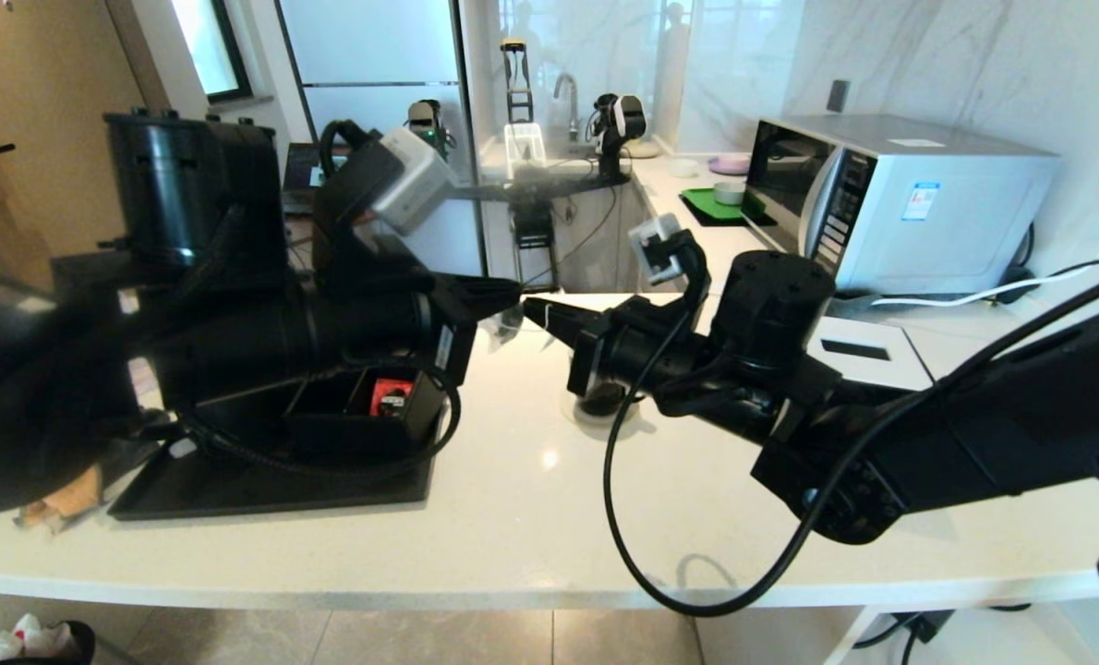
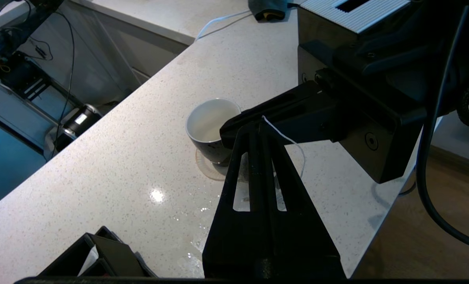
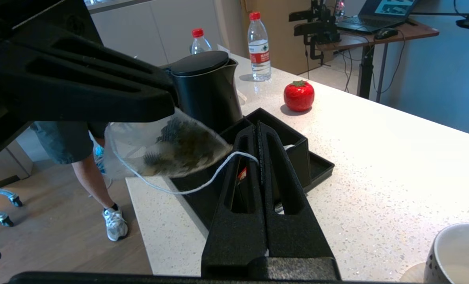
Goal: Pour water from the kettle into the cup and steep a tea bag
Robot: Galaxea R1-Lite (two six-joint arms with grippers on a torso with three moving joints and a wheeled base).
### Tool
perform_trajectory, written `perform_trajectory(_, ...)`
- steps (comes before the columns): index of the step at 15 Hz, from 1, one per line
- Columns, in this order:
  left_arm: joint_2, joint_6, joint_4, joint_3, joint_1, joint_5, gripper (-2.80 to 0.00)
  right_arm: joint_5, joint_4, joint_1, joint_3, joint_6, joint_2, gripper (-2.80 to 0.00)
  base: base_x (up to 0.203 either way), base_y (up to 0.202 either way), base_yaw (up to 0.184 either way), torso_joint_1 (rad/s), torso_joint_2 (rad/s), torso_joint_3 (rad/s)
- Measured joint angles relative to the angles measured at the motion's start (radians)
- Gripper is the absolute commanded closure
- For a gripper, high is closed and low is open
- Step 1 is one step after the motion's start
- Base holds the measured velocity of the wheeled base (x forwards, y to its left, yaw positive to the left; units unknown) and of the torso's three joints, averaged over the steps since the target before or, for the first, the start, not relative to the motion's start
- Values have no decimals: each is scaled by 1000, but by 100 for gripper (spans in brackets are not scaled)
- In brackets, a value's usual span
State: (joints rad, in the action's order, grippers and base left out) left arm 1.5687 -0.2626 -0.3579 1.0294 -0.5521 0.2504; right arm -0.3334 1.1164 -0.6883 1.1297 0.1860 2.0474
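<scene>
The tea bag (image 3: 171, 148), a translucent pouch of dark leaves, hangs in the air between my two grippers. My left gripper (image 3: 170, 105) is shut on the pouch's top edge. Its white string (image 3: 187, 190) loops down and up into my right gripper (image 3: 258, 128), which is shut on it. In the left wrist view the left gripper (image 2: 258, 130) sits just beside the white cup (image 2: 209, 128), whose white inside shows. The cup (image 1: 598, 399) stands on a coaster under the right gripper (image 1: 536, 312). The black kettle (image 3: 207, 86) stands behind the black organiser box (image 3: 293, 142).
A black tray (image 1: 263, 485) at the counter's left holds the organiser box with a red packet (image 1: 388, 395). A red tomato-shaped jar (image 3: 298, 96) and two red-capped bottles (image 3: 259, 45) stand past the kettle. A microwave (image 1: 900, 203) and a white slotted box (image 1: 859, 351) are at right.
</scene>
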Motion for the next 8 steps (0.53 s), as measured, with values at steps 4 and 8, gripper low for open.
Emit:
perform_trajectory(4, 0, 0, 0, -1, 0, 0, 0, 0, 5, 5, 4, 0, 1, 0, 0, 0, 0, 0, 0, 0)
perform_trajectory(8, 1, 0, 0, -2, 0, 0, 0, 0, 7, 7, 4, -1, 1, 0, 0, 0, 0, 0, 0, 0)
